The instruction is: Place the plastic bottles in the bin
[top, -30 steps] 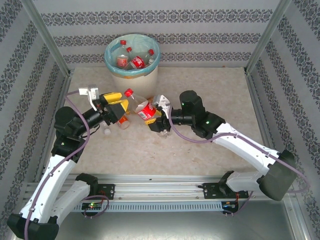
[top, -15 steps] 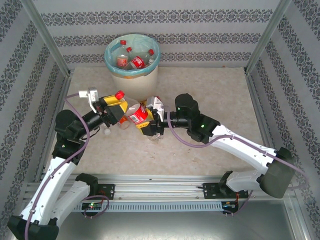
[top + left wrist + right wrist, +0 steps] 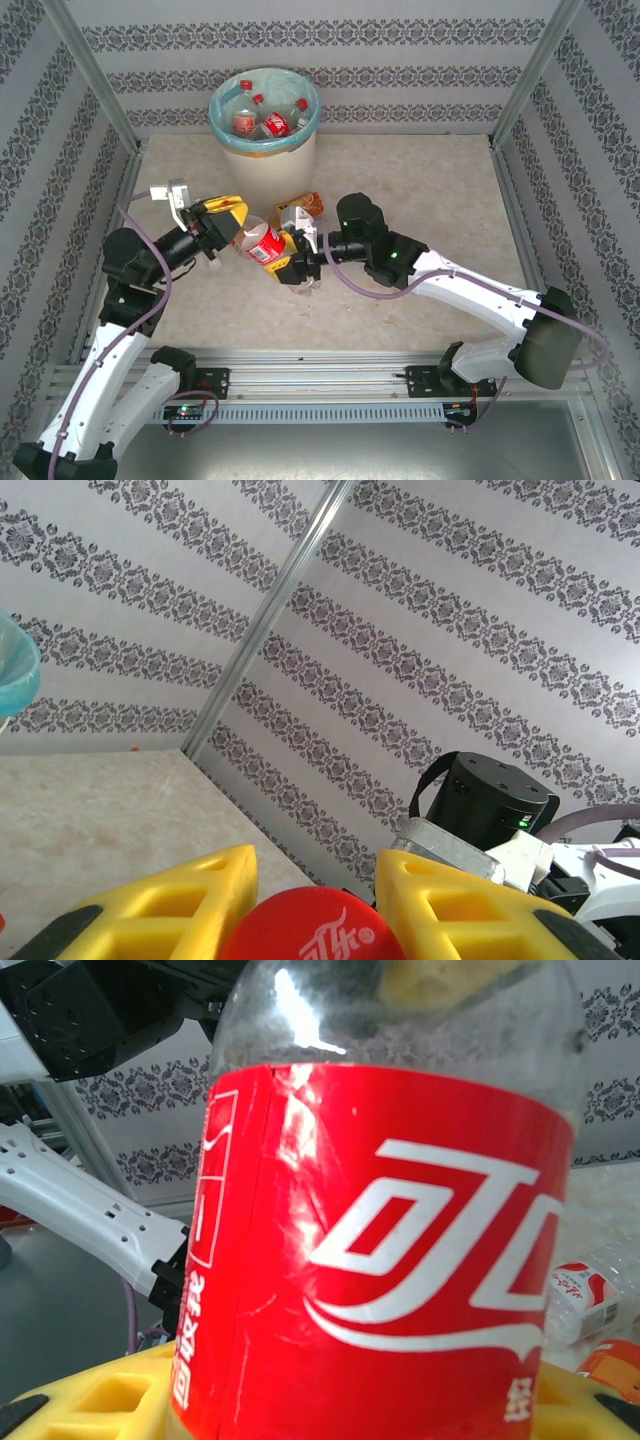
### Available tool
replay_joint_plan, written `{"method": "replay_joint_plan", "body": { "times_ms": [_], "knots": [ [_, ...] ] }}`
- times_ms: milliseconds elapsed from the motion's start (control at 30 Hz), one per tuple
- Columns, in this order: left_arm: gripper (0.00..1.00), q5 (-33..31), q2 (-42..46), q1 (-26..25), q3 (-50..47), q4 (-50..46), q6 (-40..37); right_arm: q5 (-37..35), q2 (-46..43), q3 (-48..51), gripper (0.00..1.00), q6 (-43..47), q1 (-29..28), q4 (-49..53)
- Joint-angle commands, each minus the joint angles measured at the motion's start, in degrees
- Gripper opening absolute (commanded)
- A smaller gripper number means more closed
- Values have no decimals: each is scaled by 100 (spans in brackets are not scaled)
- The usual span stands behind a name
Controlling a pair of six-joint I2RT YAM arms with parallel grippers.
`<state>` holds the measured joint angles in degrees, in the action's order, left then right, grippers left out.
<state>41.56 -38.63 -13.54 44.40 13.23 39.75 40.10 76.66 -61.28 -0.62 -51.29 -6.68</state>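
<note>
From above: counted about four bottles (image 3: pixel 262 118) already down in the bin (image 3: pixel 270 165) at the far bench (image 3: pixel 430 200) edge. Found a red-labelled bottle (image 3: pixel 262 243) lifted between the arms, with the right hand (image 3: pixel 286 265) closed on its body and the left hand (image 3: pixel 226 222) at its neck. Spotted a loose bottle (image 3: pixel 301 203) just behind.

Left wrist: saw yellow fingers (image 3: pixel 170 900) flanking the red cap (image 3: pixel 310 935); could not tell whether clamped. Noted pale marbled bench, patterned walls (image 3: pixel 450 630), a metal post (image 3: pixel 270 610).

Right wrist: saw the label up close, seated between yellow fingers (image 3: pixel 100 1400). Judged the job well underway, at least two to go.
</note>
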Motion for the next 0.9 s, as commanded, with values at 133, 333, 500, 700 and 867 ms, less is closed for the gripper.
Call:
{"method": "replay_joint_plan", "body": {
  "times_ms": [133,333,500,700,867],
  "knots": [
    [11,-508,108,-48,195,-76,-62,-813,-338,39,64,40,-92,-167],
    [0,-1664,-264,-47,957,-554,-649,-1753,-961,141,75,254,-93,-20],
    [0,-2459,-1081,-43,1874,-601,-1103,-2546,-1646,416,78,589,-99,104],
    [0,-3196,-2664,-51,3662,-802,-2190,-3279,-2192,676,82,972,-96,214],
    [0,-3960,-4067,-45,5243,-1252,-3121,-3440,-2223,134,80,831,-92,1036]
  ]
}}
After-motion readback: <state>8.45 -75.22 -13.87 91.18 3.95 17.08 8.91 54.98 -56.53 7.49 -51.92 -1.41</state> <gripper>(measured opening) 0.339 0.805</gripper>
